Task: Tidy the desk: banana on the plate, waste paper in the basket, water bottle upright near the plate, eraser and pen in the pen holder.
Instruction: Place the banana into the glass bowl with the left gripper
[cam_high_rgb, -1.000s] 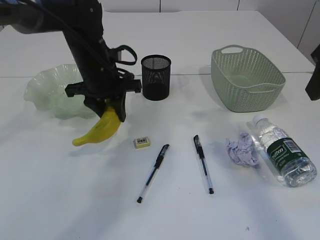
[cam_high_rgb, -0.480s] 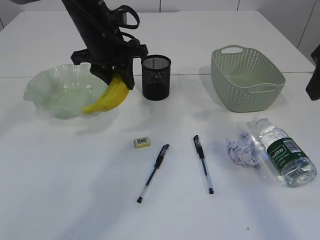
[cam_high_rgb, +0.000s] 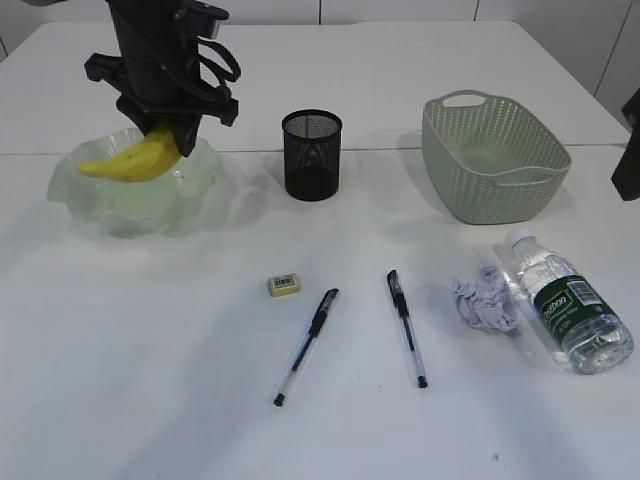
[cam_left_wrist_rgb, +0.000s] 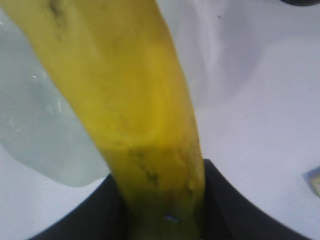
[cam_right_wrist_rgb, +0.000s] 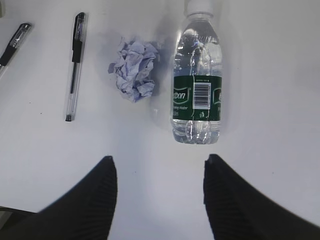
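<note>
While the left gripper (cam_high_rgb: 165, 140) is clamping the banana (cam_high_rgb: 128, 160) over the plate (cam_high_rgb: 195, 185) at upper left of the frame, the right gripper (cam_right_wrist_rgb: 159, 172) is hanging with jaws wide above the desk (cam_high_rgb: 150, 380), near the lying water bottle (cam_right_wrist_rgb: 196, 85).

**Matte black arms, looped cable, ribbed jaws**

The left arm (cam_high_rgb: 160, 50) is matte black throughout: a thick column ending in a blocky head with a flat crossbar. Black cable loops (cam_high_rgb: 215, 60) curl off the head's side nearest the pen holder (cam_high_rgb: 312, 154). In the right wrist view, the right gripper (cam_right_wrist_rgb: 160, 195) shows two broad black jaws with finely ribbed faces and rounded tips. No markings or screws can be made out.
</note>
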